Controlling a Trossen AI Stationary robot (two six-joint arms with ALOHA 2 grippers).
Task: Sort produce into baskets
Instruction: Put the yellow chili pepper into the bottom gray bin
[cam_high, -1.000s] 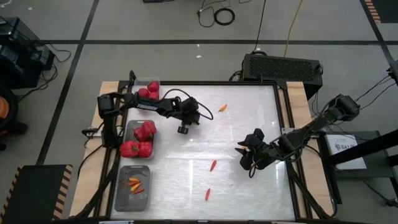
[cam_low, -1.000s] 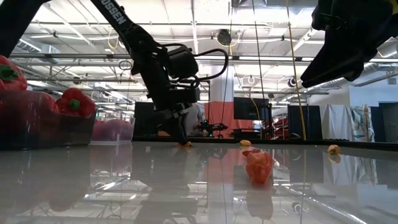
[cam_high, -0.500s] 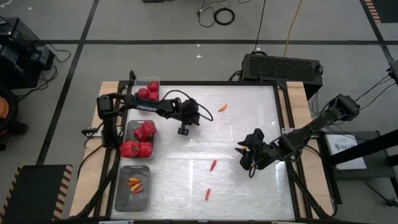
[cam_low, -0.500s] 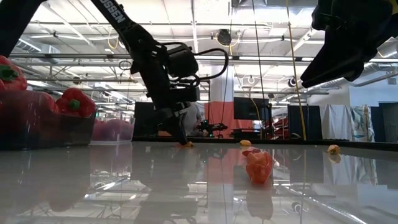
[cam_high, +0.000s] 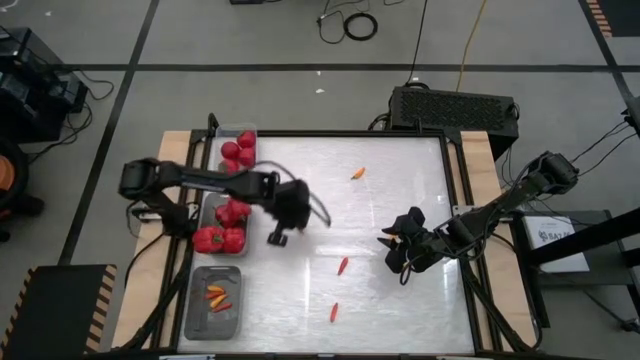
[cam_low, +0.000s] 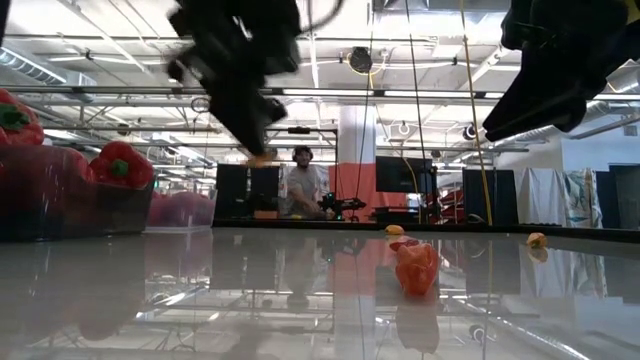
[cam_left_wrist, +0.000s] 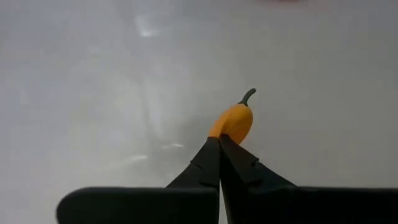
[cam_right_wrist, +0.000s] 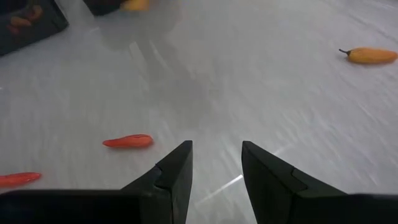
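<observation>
My left gripper (cam_high: 277, 238) is shut on a small orange chili (cam_left_wrist: 233, 121) and is raised above the table, next to the grey basket of red bell peppers (cam_high: 224, 225). In the low view the chili (cam_low: 262, 157) hangs well above the tabletop. My right gripper (cam_right_wrist: 214, 158) is open and empty, and hovers over the table's right part (cam_high: 392, 250). Four chilies lie loose on the table (cam_high: 358, 173) (cam_high: 343, 265) (cam_high: 334, 312). The clear basket (cam_high: 238, 145) holds tomatoes. The near grey basket (cam_high: 213, 302) holds chilies. My left gripper pinches the chili's blunt end (cam_left_wrist: 221, 132), opposite its green stem, between its two fingertips. The rest of the chili sticks out past the fingertips with the stem (cam_left_wrist: 247, 96) pointing away. The chili is lifted clear of the table.
The three baskets stand in a row along the table's left edge. A black box (cam_high: 455, 108) sits beyond the far right corner. The middle of the white tabletop (cam_high: 400, 190) is bare apart from the loose chilies. A person (cam_low: 300, 185) shows in the room behind.
My left gripper has risen from the tabletop with the orange chili, lifting it clear. It has moved toward the table's near left, toward the pepper basket, most of this in the last half second.
</observation>
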